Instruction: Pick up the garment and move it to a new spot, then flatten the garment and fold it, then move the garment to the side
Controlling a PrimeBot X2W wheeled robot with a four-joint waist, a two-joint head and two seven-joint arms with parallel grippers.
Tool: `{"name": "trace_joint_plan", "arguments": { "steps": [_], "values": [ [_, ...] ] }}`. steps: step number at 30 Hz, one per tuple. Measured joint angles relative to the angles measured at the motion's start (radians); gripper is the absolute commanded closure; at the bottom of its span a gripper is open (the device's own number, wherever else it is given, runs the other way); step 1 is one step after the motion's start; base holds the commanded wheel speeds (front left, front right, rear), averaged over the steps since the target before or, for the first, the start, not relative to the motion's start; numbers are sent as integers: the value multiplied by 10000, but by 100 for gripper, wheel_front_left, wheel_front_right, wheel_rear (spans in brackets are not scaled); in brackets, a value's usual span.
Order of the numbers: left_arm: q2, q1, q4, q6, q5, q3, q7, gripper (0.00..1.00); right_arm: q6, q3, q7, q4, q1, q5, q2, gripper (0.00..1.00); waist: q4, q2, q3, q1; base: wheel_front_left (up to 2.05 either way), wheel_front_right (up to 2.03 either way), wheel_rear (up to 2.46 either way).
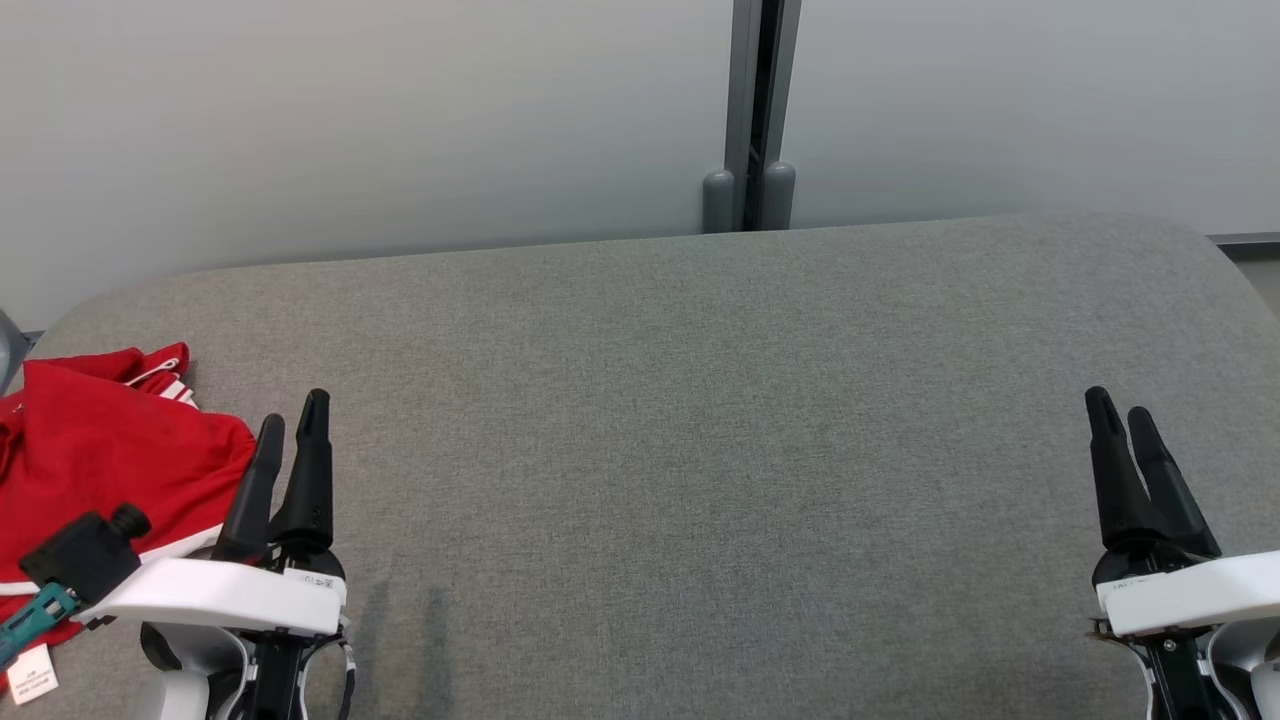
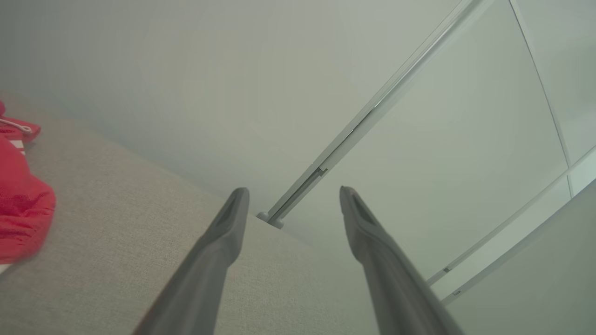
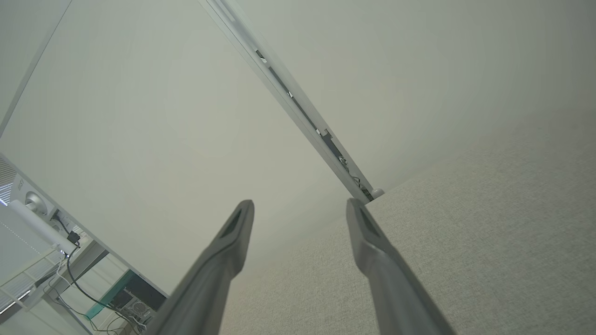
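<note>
Barely starting here: crumpled red fabric garment [image 1: 110, 450] is lying untouched on the grey cloth-covered table [image 1: 700, 400], left gripper [image 1: 294, 412] and right gripper [image 1: 1118, 405] both hovering spread, empty.

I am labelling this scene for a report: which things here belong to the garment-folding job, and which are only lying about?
Belong to the job:
red garment
grey padded surface it lies on
left gripper and right gripper, both open

Only standing about:
metal post between the wall panels
cables beyond the surface
</note>
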Motion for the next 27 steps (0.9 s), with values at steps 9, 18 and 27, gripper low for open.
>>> {"name": "trace_joint_plan", "arguments": {
  "steps": [9, 18, 27],
  "values": [
    [274, -135, -38, 291, 1453, -359, -148, 0, 2, 176, -157, -84, -12, -1574, -50, 0, 17, 0, 4, 0, 0, 0, 0],
    [426, -140, 33, 481, 2504, -616, -261, 0, 2, 230, -332, -8, -24, -2934, -71, 0, 22, 0, -5, 0, 0, 0, 0],
    [546, -136, 46, 736, 3367, -819, -253, 0, 2, 242, -468, 238, -103, -4075, -71, 0, 48, 0, 8, 0, 0, 0, 0]
  ]
}}
